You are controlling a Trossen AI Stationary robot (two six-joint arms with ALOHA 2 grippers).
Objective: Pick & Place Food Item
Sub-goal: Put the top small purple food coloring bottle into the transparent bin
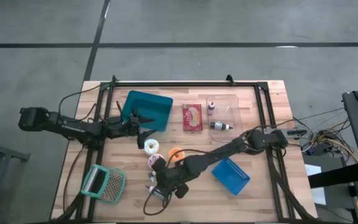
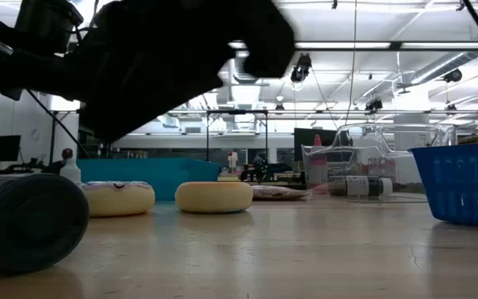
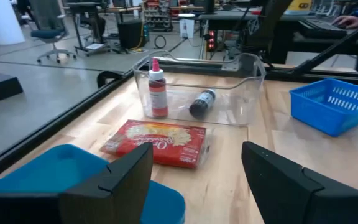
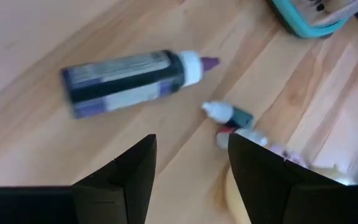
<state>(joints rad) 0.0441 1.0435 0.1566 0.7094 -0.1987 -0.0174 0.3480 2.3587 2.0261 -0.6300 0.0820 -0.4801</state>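
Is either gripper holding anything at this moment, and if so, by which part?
Nothing is held. The left gripper stands open over the teal bin, and the right gripper stands open above the dark purple-capped bottle lying on the table, with bare wood between its fingers.

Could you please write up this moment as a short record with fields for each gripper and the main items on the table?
left gripper: open, empty, at the teal bin's edge
right gripper: open, empty, above a dark bottle lying on the table
clear bin: holds an upright red bottle and a dark bottle lying down
red packet: flat between teal and clear bins
blue basket: near the right arm
doughnuts: mid-table
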